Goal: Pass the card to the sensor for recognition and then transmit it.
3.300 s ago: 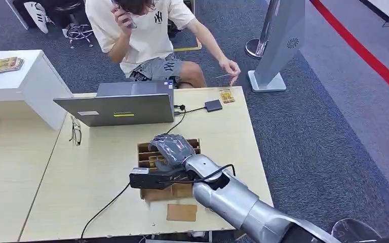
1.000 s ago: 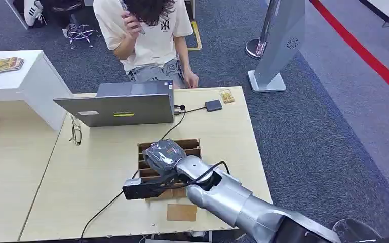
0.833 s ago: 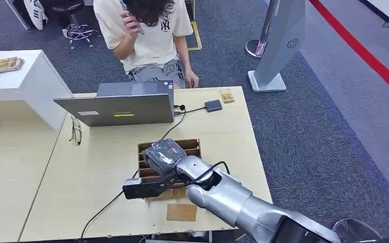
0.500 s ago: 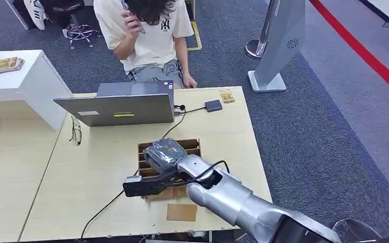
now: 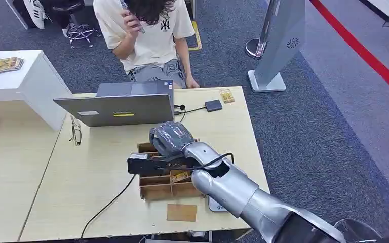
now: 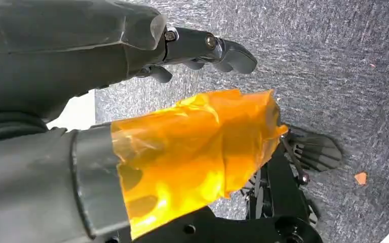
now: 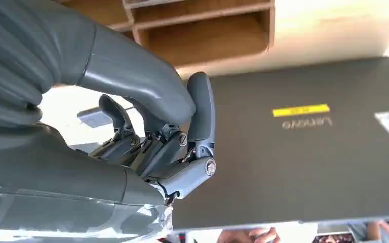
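A pale worktop [image 5: 96,162] is carrying a wooden box [image 5: 157,188]. The right robot hand [image 5: 169,137] is hovering above it with fingers curled, and I cannot tell if it is gripping anything. A card [image 5: 181,176] is lying in the box, well apart from the sensor [image 5: 213,105], so scanning is not done yet. The left robot hand [image 6: 81,66] is hanging loose, holding nothing.

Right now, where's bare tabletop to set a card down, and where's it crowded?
Bare patches: the wide stretch left of the wooden divider box, below the glasses; and the right side between the box and the table edge, below the card reader. Crowded: mid-table, where the right hand hovers between laptop and box, with the cable trailing left.
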Robot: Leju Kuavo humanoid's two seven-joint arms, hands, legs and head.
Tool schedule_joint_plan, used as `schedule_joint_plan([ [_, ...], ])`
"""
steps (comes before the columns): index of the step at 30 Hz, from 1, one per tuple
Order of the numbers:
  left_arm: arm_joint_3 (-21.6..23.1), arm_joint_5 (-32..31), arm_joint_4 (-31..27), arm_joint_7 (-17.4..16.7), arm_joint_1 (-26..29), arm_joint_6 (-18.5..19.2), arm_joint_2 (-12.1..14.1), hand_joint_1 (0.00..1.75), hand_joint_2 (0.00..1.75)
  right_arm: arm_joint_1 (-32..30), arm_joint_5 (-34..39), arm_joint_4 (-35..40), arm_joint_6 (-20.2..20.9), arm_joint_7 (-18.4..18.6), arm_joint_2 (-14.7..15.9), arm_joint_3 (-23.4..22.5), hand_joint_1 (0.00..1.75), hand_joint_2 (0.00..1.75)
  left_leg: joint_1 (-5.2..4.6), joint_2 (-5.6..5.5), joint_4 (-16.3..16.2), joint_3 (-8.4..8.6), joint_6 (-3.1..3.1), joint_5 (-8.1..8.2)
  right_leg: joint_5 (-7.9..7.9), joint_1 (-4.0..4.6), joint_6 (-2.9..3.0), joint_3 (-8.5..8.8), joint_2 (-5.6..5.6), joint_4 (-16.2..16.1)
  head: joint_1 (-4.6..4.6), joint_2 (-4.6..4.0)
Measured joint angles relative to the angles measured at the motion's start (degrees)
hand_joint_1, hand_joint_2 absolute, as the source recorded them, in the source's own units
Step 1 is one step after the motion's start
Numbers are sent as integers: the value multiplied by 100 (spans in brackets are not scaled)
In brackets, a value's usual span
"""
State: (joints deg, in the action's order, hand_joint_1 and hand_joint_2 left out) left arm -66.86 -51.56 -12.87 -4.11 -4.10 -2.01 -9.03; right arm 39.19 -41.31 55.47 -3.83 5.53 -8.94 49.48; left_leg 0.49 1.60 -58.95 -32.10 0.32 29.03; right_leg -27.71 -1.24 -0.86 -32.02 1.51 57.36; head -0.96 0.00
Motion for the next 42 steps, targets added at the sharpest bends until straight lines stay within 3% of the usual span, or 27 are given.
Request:
schedule_joint_plan([
  [6,-2,2,0,-9,-1,4,-22,0,0,-12,-35,120,59,26,35,-72,113,175,0,0,0,0,0,0,0,0,0,0,0,0,0,0],
  [10,-2,2,0,-15,-1,11,-22,0,0,-53,-103,116,192,0,35,-52,110,175,0,-1,0,-1,0,0,0,0,0,0,0,0,0,0],
  [18,-4,15,0,-15,-3,11,-22,0,0,-73,-242,-131,415,-44,33,343,82,175,1,-1,0,-2,0,0,0,0,0,0,1,0,0,0],
  [26,-11,48,0,-7,-2,11,-22,0,0,-62,-236,-310,476,-61,33,627,70,175,0,-1,0,-2,0,0,0,0,0,0,1,0,0,0],
  [35,-15,74,0,4,-1,11,-22,0,0,-26,-118,-347,367,-55,42,642,63,175,0,-1,0,-2,0,0,0,0,0,0,1,0,0,0],
  [42,-22,92,0,7,2,11,-22,0,0,19,-103,-201,321,-20,109,494,70,175,0,-1,0,-2,0,0,0,0,0,0,1,0,0,0],
])
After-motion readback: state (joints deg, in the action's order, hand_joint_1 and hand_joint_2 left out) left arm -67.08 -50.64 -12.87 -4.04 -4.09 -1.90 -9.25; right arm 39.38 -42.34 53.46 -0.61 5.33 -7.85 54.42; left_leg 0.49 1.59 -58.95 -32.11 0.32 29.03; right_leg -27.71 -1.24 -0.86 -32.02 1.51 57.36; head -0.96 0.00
